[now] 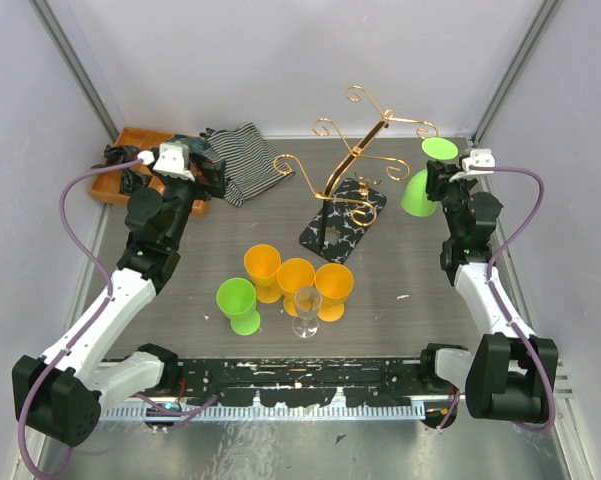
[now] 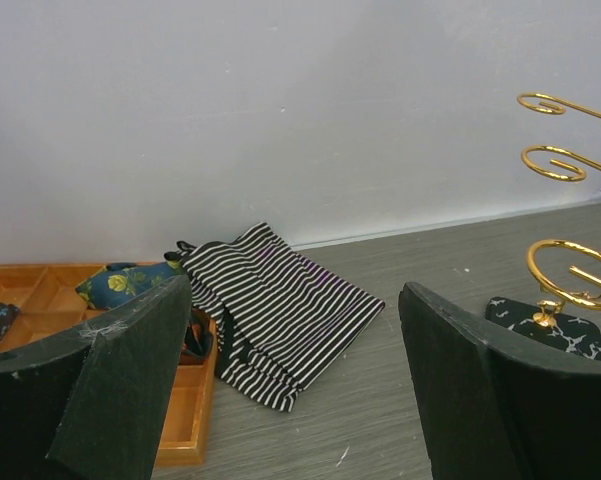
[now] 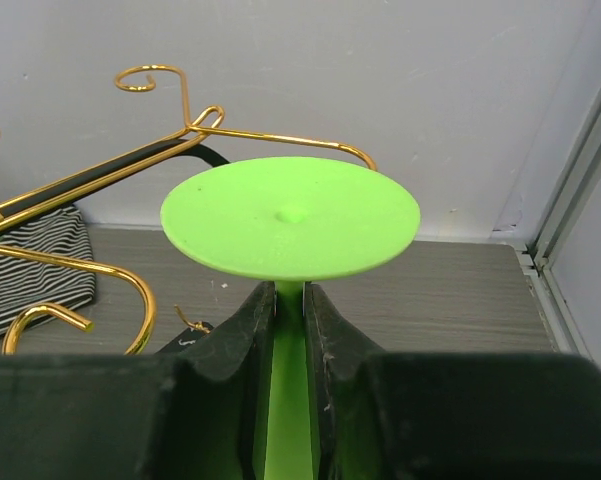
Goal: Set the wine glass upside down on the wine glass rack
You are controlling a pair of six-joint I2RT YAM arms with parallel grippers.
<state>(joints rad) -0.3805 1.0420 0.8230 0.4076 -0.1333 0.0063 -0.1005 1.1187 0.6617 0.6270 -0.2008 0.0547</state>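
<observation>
One green wine glass (image 1: 416, 195), inverted at upper right, sits clamped in the right end effector (image 3: 290, 312); left end effector (image 2: 295, 300) stands wide

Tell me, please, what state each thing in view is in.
wine glass: upside down, held, not on rack.
right gripper: shut on the wine glass stem.
left gripper: open, empty.
wine glass rack: upright, arms empty.
orange glasses: three, upright.
loose green glass: upright.
clear glass: upright.
</observation>
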